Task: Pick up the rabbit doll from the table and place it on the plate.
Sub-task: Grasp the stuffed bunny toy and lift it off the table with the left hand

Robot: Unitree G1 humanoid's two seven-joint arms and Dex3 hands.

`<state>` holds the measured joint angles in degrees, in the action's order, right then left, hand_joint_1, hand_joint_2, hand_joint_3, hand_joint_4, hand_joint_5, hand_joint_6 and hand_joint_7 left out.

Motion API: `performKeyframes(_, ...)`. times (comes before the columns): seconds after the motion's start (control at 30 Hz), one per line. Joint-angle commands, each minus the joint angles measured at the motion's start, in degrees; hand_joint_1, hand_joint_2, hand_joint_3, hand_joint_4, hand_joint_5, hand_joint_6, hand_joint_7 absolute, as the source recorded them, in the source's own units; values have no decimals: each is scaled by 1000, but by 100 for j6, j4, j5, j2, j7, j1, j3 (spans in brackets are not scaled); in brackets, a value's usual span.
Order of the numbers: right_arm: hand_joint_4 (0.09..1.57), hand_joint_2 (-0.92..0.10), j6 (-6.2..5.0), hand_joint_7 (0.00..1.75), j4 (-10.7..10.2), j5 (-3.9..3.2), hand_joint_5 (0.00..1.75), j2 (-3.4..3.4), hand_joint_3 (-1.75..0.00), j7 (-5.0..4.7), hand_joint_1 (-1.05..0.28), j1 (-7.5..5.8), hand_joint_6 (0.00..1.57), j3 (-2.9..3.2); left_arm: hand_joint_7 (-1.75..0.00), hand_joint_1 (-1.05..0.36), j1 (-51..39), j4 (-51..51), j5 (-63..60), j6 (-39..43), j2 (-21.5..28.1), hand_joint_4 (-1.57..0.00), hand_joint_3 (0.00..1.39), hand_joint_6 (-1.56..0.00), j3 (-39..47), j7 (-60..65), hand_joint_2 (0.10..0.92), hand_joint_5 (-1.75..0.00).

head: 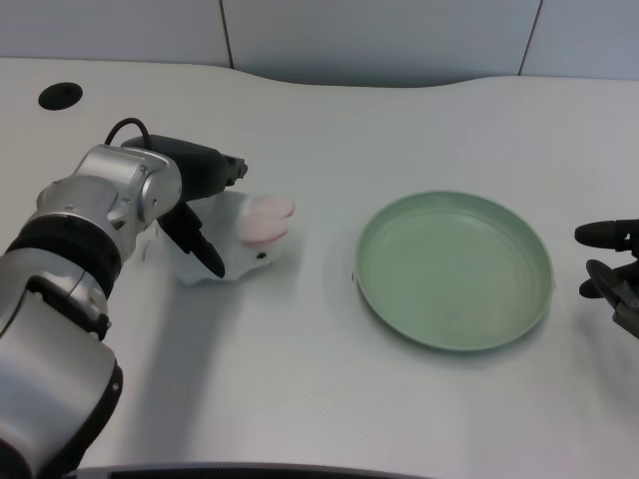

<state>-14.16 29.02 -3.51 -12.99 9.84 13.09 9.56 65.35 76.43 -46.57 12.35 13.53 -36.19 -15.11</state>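
We're early on: our left hand (200,215) has its fingers (207,254) wide open at the rabbit doll (245,239), which looks to sit on the worktop (300,399) w/ the green plate (454,269) bare, so grip, lift & carry remain.

One rabbit doll (248,242), one green plate (454,269), one dark round hole (60,96) in the counter (329,399), and two hands: left (195,215), right (614,274).

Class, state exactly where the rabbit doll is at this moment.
In the head view the rabbit doll lies on the white table left of centre, under the fingers of the left hand, apart from the green plate to its right.
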Motion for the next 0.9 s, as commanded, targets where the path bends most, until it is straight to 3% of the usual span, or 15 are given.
performKeyframes(0.03,367,-921,-52,934,-149,-78,1328,-16,-388,27,-228,-138,440,35,-9,-1039,0,110,-43,-231,-59,1,0,-21,-70,137,796,1)
performKeyframes(0.23,367,-921,53,938,-355,-169,1322,7,-385,57,-227,-279,438,52,-15,-1024,-234,170,-69,-299,-116,-47,0,-42,-167,679,771,-24)
performKeyframes(0.4,379,-921,99,940,-507,-181,1327,-7,-384,71,-226,-375,438,37,0,-983,-424,230,-86,-392,-243,-6,11,-1,-243,883,796,-3)
performKeyframes(0.53,391,-921,182,938,-700,-136,1332,-3,-393,17,-223,-477,434,21,-3,-974,-525,251,-77,-456,-324,1,8,-6,-247,1022,798,1)
performKeyframes(0.7,399,-921,284,945,-818,-228,1347,3,-395,62,-215,-551,437,45,-7,-977,-579,287,-87,-601,-380,-22,4,-15,-267,980,800,-11)
performKeyframes(0.9,394,-921,372,965,-1084,-215,1372,10,-404,2,-239,-743,447,39,-34,-910,-631,288,-169,-625,-378,-117,0,-93,-346,1162,768,-54)
